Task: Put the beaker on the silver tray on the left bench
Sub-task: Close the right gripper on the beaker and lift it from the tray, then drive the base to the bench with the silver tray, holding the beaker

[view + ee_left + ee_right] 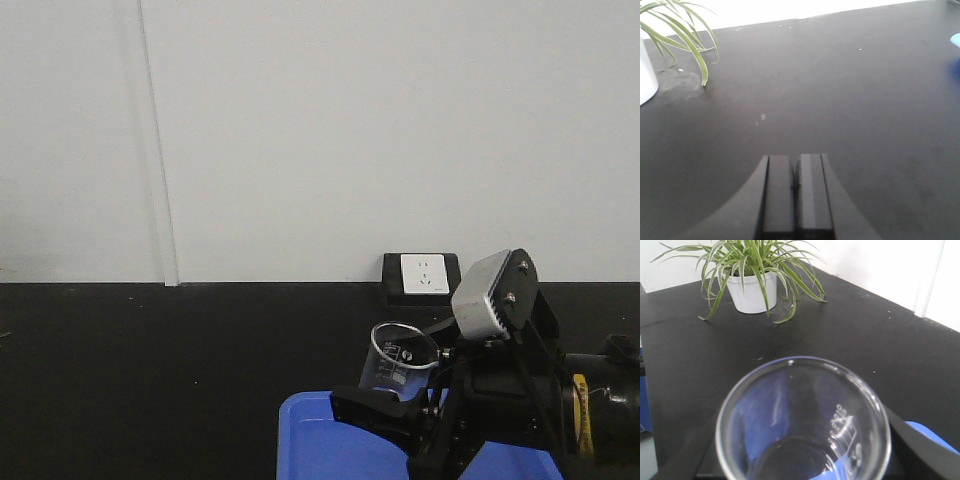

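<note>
The clear glass beaker (400, 358) with printed marks is held slightly tilted, high above the worktop. My right gripper (392, 398) is shut on its lower body. In the right wrist view the beaker's rim (802, 417) fills the lower frame, with a dark finger (920, 452) on each side, and my right gripper (805, 462) grips it. My left gripper (795, 167) is shut and empty over bare black worktop. The silver tray and the left bench are out of view.
A blue plastic tray (325, 440) lies under the beaker on a black worktop (150, 360) backed by a white wall with a black-framed white socket (422, 274). A potted spider plant (752, 282) stands further along; its leaves (685, 30) show in the left wrist view.
</note>
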Controlling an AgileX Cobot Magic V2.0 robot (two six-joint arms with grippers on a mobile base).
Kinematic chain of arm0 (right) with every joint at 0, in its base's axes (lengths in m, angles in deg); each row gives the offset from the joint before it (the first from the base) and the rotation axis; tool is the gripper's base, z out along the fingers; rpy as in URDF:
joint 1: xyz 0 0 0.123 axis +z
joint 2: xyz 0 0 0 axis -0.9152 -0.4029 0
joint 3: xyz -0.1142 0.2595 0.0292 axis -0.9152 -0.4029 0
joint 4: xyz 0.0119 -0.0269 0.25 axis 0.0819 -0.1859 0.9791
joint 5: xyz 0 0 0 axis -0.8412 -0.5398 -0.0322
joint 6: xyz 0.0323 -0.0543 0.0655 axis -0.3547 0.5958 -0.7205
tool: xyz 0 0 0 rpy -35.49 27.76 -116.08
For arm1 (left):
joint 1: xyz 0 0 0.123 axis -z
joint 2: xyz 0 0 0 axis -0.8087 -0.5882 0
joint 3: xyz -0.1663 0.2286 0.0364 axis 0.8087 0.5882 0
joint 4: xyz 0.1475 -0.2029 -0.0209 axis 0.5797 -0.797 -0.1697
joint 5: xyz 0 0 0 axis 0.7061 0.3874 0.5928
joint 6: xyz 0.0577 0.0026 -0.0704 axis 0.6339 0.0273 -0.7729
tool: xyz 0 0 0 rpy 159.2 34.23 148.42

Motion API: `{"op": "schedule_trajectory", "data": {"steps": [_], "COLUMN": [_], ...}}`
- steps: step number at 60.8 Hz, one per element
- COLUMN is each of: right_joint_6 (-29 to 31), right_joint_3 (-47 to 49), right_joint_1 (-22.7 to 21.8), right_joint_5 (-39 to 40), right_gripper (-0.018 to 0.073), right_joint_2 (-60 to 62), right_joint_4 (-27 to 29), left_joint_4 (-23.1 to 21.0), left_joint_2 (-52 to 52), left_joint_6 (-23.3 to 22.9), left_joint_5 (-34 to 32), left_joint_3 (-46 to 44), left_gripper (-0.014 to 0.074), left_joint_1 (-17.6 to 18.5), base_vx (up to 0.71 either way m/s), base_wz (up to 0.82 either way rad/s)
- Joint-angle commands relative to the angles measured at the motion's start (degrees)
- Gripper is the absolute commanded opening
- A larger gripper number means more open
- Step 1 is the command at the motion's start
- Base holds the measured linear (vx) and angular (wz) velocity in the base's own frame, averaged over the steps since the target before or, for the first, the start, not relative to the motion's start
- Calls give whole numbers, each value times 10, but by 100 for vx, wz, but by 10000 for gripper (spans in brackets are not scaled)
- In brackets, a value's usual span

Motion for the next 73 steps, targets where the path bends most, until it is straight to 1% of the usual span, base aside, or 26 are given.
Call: {"op": "schedule_trajectory", "data": {"steps": [1,29,73], "right_joint_6": [-1,-1,0], "right_joint_3": [15,15,15], "right_joint_1": [-2,-2,-2], "right_joint_5": [6,6,6], "right_gripper": [-13,-14,-14], "right_joint_2": [17,17,17], "right_joint_4": [27,28,28], "left_joint_4": [-2,-2,-2], "left_joint_2": [3,3,3], "left_joint_6": [-1,-1,-1], "left_joint_5": [-43,-43,-43], "left_joint_3": [11,11,11], "left_gripper": [1,1,1], "left_joint_1": [3,3,3], "base_vx": [-5,-14,-30], "base_wz": [-1,-1,1]}}
